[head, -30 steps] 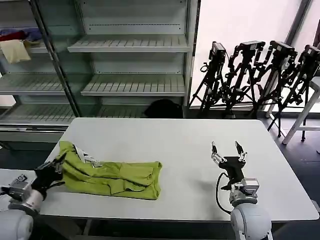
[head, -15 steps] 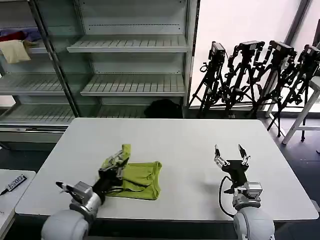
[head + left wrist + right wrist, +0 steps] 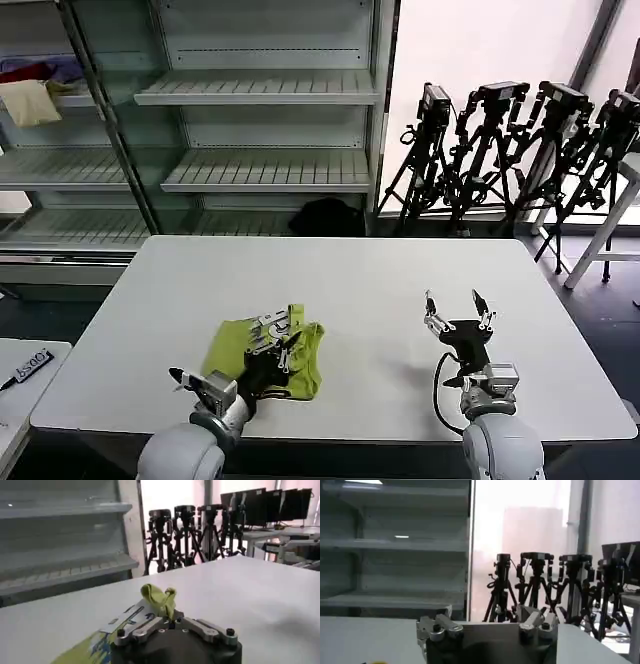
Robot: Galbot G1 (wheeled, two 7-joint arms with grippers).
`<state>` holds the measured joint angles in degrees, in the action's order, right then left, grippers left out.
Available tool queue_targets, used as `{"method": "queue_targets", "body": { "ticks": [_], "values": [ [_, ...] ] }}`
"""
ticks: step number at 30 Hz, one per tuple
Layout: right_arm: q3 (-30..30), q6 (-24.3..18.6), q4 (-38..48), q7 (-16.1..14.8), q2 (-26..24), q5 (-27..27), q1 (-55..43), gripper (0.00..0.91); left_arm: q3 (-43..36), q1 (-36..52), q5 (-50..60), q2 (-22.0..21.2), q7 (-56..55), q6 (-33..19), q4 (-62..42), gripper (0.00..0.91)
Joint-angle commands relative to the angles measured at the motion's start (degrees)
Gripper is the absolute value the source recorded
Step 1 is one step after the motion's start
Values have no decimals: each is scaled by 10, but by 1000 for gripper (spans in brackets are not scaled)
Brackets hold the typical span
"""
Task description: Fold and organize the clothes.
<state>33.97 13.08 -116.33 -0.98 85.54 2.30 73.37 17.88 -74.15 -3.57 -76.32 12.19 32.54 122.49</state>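
Note:
The clothes (image 3: 232,347) are one lime yellow-green T-shirt lying bunched on the white table (image 3: 350,270), toward its front left. One end is doubled over the rest, with the white print (image 3: 276,322) facing up. My left gripper (image 3: 272,347) is over the shirt's middle, shut on a pinch of that lifted end. The left wrist view has the green cloth (image 3: 159,597) sticking up from between the shut jaws of the left gripper (image 3: 172,621), the white print (image 3: 127,620) beside it. My right gripper (image 3: 455,312) stands open and level at the front right, holding nothing, and appears in its own view (image 3: 489,622).
Grey shelving (image 3: 260,170) stands behind the table, with a cream cloth (image 3: 30,100) and a red cloth (image 3: 28,70) on a shelf at far left. Black tripods (image 3: 520,150) line the back right. A lower side table (image 3: 20,395) sits at the left.
My left gripper has swept from the table's left edge to the right, carrying the shirt's left end over the rest and doubling it. The right gripper has hardly moved.

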Motion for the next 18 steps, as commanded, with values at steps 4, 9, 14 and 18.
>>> {"method": "queue_targets", "body": {
  "ticks": [4, 9, 14, 18],
  "values": [
    [0, -1, -1, 1, 0, -2, 4, 907, -43, 9, 41, -28, -6, 5, -72, 413],
    [2, -2, -4, 1, -3, -2, 6, 907, -52, 11, 48, -39, -15, 4, -95, 907],
    [2, -2, -5, 1, -3, -3, 7, 907, -66, 13, 42, -44, -25, 5, -93, 907],
    [1, -1, -8, 1, -2, -4, 8, 907, -72, 11, 43, -48, -31, 5, -99, 907]
  ]
}}
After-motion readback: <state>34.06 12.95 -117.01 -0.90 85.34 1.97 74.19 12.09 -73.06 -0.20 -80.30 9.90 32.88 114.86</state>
